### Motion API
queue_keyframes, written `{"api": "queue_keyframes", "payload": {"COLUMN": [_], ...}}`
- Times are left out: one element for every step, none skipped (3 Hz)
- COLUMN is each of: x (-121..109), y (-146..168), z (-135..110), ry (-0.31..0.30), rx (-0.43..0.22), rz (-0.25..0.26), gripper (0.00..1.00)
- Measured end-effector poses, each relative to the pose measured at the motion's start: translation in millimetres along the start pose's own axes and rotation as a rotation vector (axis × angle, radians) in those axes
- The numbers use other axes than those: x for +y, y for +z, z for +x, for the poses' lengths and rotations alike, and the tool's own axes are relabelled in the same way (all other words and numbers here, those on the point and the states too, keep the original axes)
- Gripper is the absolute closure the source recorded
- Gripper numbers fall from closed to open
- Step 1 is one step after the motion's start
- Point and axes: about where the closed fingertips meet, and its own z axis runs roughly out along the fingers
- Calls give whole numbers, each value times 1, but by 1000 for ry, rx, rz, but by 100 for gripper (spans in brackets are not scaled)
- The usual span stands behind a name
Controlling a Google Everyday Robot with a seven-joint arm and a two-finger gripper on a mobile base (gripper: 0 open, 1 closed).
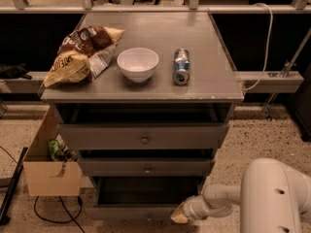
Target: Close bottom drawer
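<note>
The grey cabinet top (146, 28) carries three things in a row toward its 6 o'clock edge. A white bowl (138, 63) stands near the middle. A crumpled chip bag (80, 56) lies at the bowl's 9 o'clock, and a can (181, 66) lies on its side at its 3 o'clock, apart from it. On the speckled floor (252, 140), a cardboard box (51, 178) sits at the cabinet's 9 o'clock, with a black cable (53, 217) at the box's 6 o'clock. The gripper (179, 217) hangs low at the cabinet's 5 o'clock, by the bottom drawer (141, 212).
</note>
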Motion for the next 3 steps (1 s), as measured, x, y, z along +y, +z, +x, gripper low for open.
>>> {"api": "queue_keyframes", "payload": {"x": [-20,-20,-20], "y": [1,1,1], "z": [-7,-7,-7], "ry": [3,3,3], "rx": [-1,-1,-1], "rz": [26,26,26], "gripper": [100,94,75]}}
